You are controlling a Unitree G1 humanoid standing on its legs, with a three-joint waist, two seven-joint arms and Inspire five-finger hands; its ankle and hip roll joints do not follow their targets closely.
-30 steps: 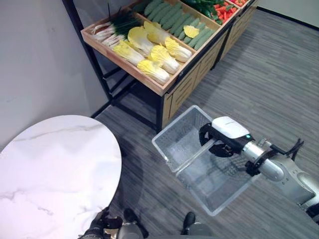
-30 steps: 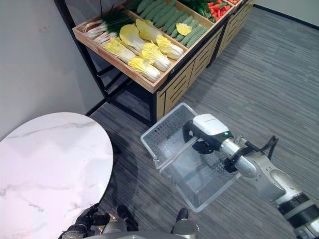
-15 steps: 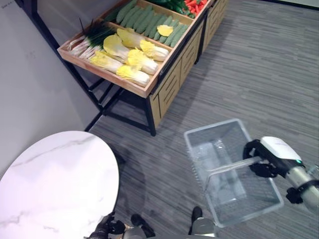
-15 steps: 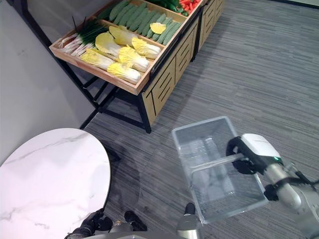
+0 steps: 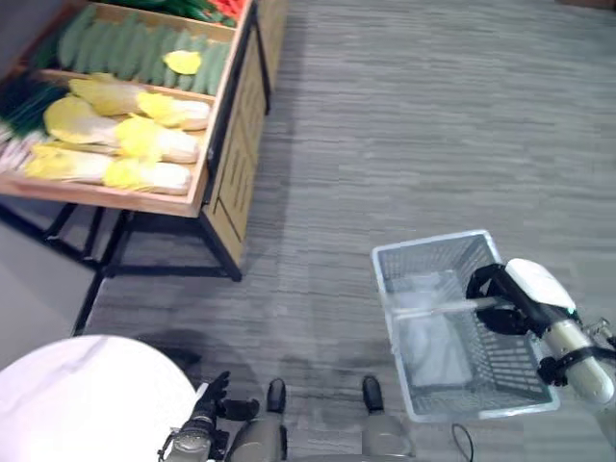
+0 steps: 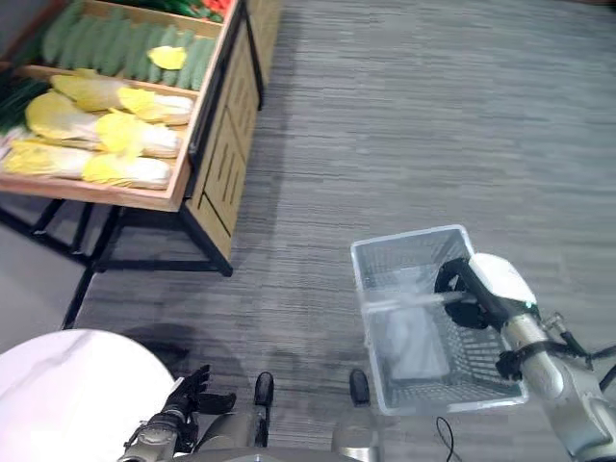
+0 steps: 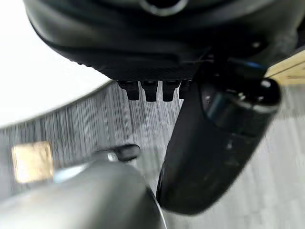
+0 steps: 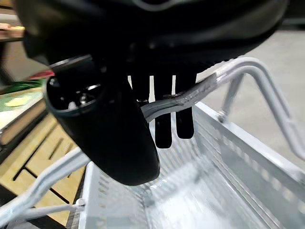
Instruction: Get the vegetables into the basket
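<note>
A pale see-through basket (image 5: 428, 243) hangs over the grey floor at the lower right. My right hand (image 5: 525, 289) is shut on its handle (image 8: 190, 98), with the fingers (image 8: 162, 129) curled over the bar. I see nothing lying inside the basket. The vegetables lie on a wooden stand (image 5: 217, 164) at the upper left: yellow cabbages (image 5: 125, 144), cucumbers (image 5: 115, 48), green onions (image 5: 24, 96) and red peppers (image 5: 226, 8). My left hand (image 5: 204, 412) hangs low by the round table, its fingers relaxed and holding nothing.
A round white marble table (image 5: 87, 395) stands at the lower left, close to my left hand. Black metal legs (image 5: 106, 265) hold up the stand's tray. Grey striped carpet (image 5: 404, 125) stretches wide between the stand and the basket.
The whole picture has swung round: the stand now sits at the upper left and the table low in the corner. The basket stays on my right hand.
</note>
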